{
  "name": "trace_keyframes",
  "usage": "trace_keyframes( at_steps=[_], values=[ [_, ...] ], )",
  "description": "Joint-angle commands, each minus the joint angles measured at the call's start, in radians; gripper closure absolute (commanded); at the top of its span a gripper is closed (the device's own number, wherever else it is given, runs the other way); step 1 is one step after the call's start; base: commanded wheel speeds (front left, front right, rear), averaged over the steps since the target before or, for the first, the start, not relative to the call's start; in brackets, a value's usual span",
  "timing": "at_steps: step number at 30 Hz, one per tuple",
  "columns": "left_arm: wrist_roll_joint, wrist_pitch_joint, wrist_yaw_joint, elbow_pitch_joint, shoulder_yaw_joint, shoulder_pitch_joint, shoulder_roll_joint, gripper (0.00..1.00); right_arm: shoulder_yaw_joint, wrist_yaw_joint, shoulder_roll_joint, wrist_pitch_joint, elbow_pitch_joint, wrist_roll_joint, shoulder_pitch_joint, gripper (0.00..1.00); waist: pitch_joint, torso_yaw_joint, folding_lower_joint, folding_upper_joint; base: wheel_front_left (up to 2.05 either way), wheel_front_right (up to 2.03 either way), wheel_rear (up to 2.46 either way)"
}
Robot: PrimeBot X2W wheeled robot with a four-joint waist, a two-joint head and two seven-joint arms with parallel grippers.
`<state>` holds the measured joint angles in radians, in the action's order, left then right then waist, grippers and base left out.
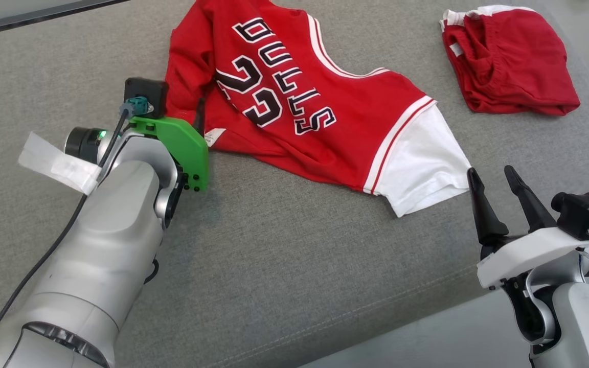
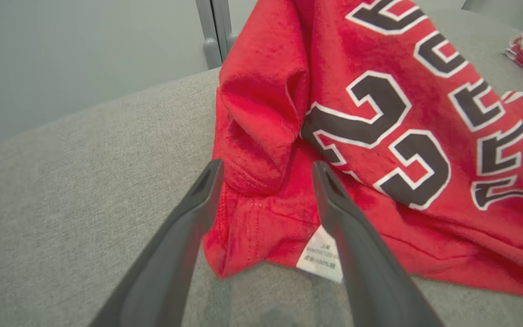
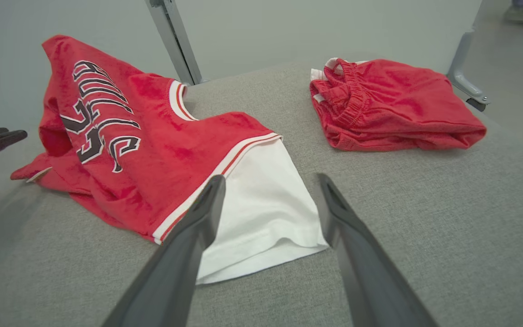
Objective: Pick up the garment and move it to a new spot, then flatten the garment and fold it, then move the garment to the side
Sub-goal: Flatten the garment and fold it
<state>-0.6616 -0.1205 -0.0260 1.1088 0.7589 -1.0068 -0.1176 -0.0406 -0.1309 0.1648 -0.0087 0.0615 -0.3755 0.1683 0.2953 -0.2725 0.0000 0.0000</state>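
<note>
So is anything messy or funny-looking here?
The red jersey lies rumpled, not flat: its hem corner is bunched, with the white care tag poking out. A strip of white tape sticks loosely off the left arm.

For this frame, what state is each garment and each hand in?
Jersey: rumpled, not folded, print up, not held.
Shorts: folded, lying apart from the jersey.
Left hand: open, fingers either side of the jersey's hem.
Right hand: open, empty, beside the jersey.

Red jersey lies rumpled (white sleeve flat), hem seemingly tucked under.
</note>
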Motion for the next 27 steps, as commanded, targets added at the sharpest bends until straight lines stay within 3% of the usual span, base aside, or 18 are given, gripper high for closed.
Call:
trace_keyframes(
  at_steps=[1, 10, 20, 27],
  values=[
    [-0.012, 0.024, 0.009, 0.008, 0.001, 0.019, -0.001, 0.0, -0.006, 0.0, -0.004, 0.006, -0.016, 0.005, 0.008, 0.0, -0.003, 0.006, 0.0, 0.0, 0.0, 0.0, 0.0],
    [-0.046, 0.111, 0.032, 0.031, -0.006, 0.031, -0.028, 0.0, -0.025, 0.0, -0.007, 0.009, -0.046, 0.002, 0.023, 0.0, 0.034, -0.041, 0.0, 0.0, 0.0, 0.0, 0.0],
    [-0.082, 0.13, 0.009, 0.051, -0.042, -0.005, -0.062, 0.0, -0.041, 0.0, -0.019, -0.004, -0.047, 0.006, 0.04, 0.0, 0.065, -0.06, 0.0, 0.0, 0.0, 0.0, 0.0],
    [-0.117, 0.16, 0.048, 0.036, -0.056, -0.019, -0.04, 0.0, -0.051, 0.0, -0.02, -0.013, -0.038, 0.003, 0.048, 0.0, 0.071, -0.056, 0.0, 0.0, 0.0, 0.0, 0.0]
  ],
)
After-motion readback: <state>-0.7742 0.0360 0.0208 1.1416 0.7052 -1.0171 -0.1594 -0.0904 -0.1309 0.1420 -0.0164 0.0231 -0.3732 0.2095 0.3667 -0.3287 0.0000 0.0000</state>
